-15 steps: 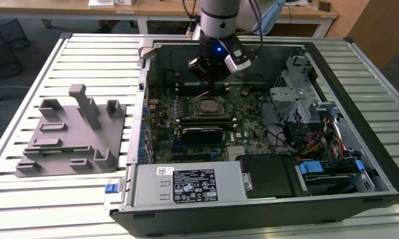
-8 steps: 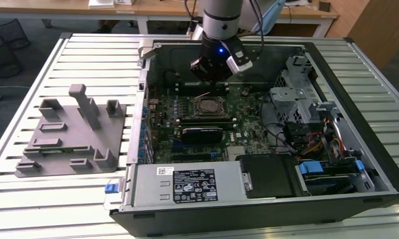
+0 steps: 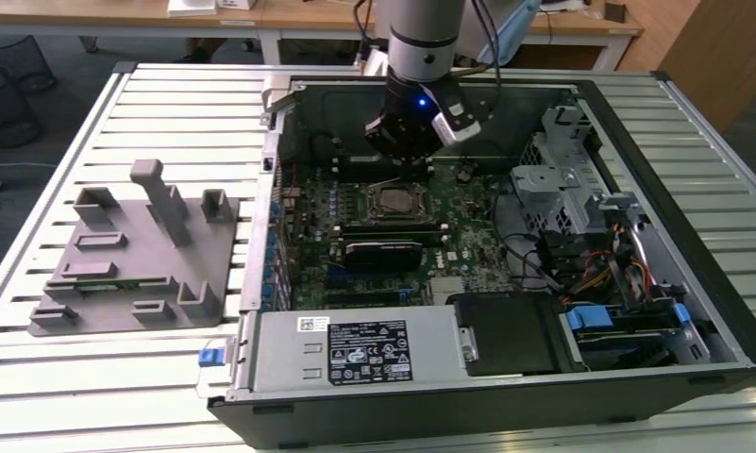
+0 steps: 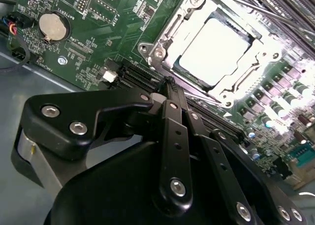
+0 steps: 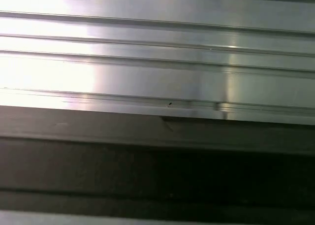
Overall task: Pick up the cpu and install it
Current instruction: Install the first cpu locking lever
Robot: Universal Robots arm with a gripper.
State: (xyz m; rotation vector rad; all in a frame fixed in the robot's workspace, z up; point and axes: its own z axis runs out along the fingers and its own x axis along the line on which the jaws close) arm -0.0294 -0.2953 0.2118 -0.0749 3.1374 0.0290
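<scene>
Ribbed aluminium slats form the worktop (image 3: 126,104), on which an open computer case (image 3: 680,123) lies on its side, with a grey moulded fixture tray (image 3: 126,255) well off to one side of the claw. Inside the case a green motherboard (image 3: 460,203) is exposed, and the arm is lowered over its far part. The claw (image 3: 410,156) hangs just above the board, close beside the metal-framed socket (image 3: 396,201). In the second wrist view the black linkage of the claw (image 4: 170,82) is drawn together to a narrow tip with nothing seen between the fingers, though whether it is fully closed cannot be told. The cpu (image 4: 214,50) is seen lying flat within the socket frame (image 4: 162,48), just ahead of the claw tip and apart from it. The chip is judged light, rigid and slippery on its polished lid, with a delicate underside; it is best taken by two opposite edges and kept level.
</scene>
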